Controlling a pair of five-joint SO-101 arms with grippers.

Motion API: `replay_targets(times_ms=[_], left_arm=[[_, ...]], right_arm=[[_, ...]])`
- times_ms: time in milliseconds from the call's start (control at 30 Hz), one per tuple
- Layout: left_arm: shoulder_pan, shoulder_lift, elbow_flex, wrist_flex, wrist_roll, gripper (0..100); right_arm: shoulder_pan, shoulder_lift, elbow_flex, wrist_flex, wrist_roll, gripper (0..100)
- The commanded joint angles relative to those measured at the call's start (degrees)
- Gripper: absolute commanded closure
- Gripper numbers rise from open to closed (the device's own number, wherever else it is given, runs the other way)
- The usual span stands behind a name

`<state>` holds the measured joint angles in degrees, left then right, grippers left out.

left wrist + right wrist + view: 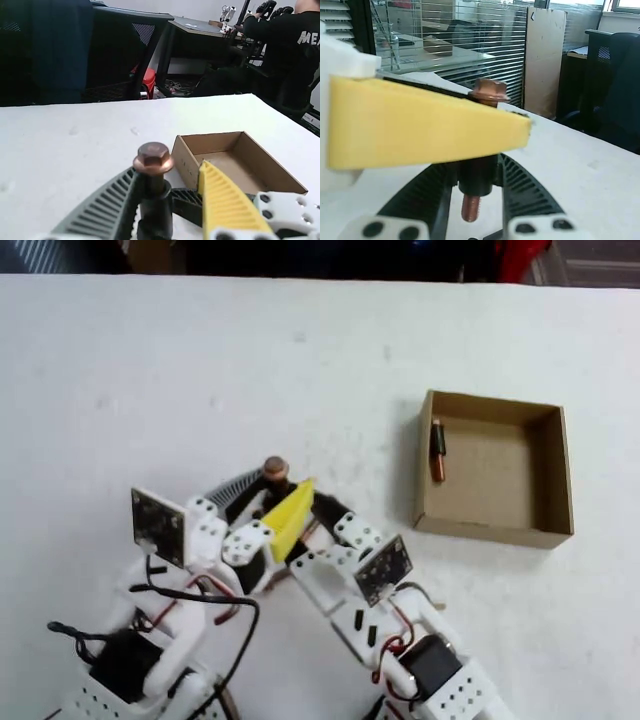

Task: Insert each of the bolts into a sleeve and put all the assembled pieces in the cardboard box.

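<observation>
- Because the bolt (153,156) sits head-up in the black sleeve (156,210), with its threaded end (470,207) poking out below, you can judge this pair as joined. It is held up between the two arms, well apart from the cardboard box (490,527).
- Your right hand (265,483) is clamped on the sleeve. Its ribbed fingers (102,212) press the sleeve from either side, which leaves the bolt's head free and holds the pair upright.
- Note the shapes. The bolt is coppery metal with a hexagonal head on a round flange, and the sleeve is a plain dark cylinder. The fingers are grey printed plastic wedges whose ridges should bite on a smooth round body.
- Your left hand (308,490), partly yellow plastic, has its fingers around the pair from the side away from the box. Whether it is apart or together I cannot tell.
- The cardboard box is shallow, open-topped and made of brown card, standing on the right arm's side. One assembled piece (437,450) lies inside against the wall nearest the hands, so part of the task is done.
- The surface (200,370) is white and matt. A round sleeve could roll there if it slips, so I would carry the pair over the box before you let go.
</observation>
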<state>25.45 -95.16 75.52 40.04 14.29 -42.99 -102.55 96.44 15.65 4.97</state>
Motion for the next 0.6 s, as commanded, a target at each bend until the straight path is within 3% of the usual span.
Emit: replay_targets(times_ms=[0,400,567], left_arm=[[0.31,-0.04,-1.05,-2.37,-0.97,80],[-6.55,0.22,-0.18,-4.66,-1.05,80],[-5.41,0.04,1.23,-7.21,-4.48,80]], right_arm=[[0.22,-0.57,0.44,-0.13,0.35,98.1],[0.22,-0.57,0.44,0.66,0.35,98.1],[0.22,-0.57,0.44,0.66,0.35,98.1]])
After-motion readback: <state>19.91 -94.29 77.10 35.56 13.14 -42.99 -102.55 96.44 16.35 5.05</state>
